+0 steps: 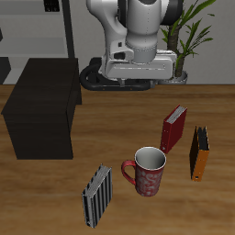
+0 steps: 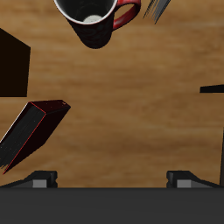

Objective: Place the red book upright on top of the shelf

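The claw (image 2: 112, 179) hangs high over the table (image 1: 55, 197), its fingers set wide apart and holding nothing. The red book (image 1: 173, 128) stands upright below and off to one side of it, nearer the table's front edge, apart from the mug (image 1: 147, 172) and near the orange book (image 1: 198, 152). The wrist view shows the book's (image 2: 31, 131) long axis slanting across the open jaws, so a turn seems needed. The exterior view shows the shelf (image 1: 41, 108), well apart on the opposite side.

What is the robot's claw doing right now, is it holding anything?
Gripper: open, holding nothing. The red book stands untouched on the table.
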### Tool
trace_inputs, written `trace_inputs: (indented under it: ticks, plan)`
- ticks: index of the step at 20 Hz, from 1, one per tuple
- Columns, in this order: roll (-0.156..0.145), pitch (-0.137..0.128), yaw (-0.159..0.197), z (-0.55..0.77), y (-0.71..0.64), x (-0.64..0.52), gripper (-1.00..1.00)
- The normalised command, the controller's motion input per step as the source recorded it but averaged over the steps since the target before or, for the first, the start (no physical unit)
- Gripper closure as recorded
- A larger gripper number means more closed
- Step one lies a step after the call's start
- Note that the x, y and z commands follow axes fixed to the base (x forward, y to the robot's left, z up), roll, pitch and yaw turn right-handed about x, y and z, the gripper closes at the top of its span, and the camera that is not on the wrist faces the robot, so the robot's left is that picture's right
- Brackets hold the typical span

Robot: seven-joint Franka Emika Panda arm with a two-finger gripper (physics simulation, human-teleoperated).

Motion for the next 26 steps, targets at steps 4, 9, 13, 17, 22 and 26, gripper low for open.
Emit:
trace_inputs:
  ticks: [4, 9, 13, 17, 22, 26]
  plan:
    - [0.045, -0.028, -0.089, -0.06, 0.42, -0.01, -1.0]
    - [0.031, -0.049, -0.112, -0.07, 0.57, 0.02, -1.0]
    - [0.022, 0.022, -0.083, -0.11, 0.42, 0.04, -1.0]
    - [-0.019, -0.085, -0.081, -0.07, 0.4, -0.04, -1.0]
    - [-0.001, 0.007, -0.053, -0.23, 0.18, 0.04, -1.0]
    - [0.014, -0.002, -0.022, -0.25, 0.09, 0.09, -1.0]
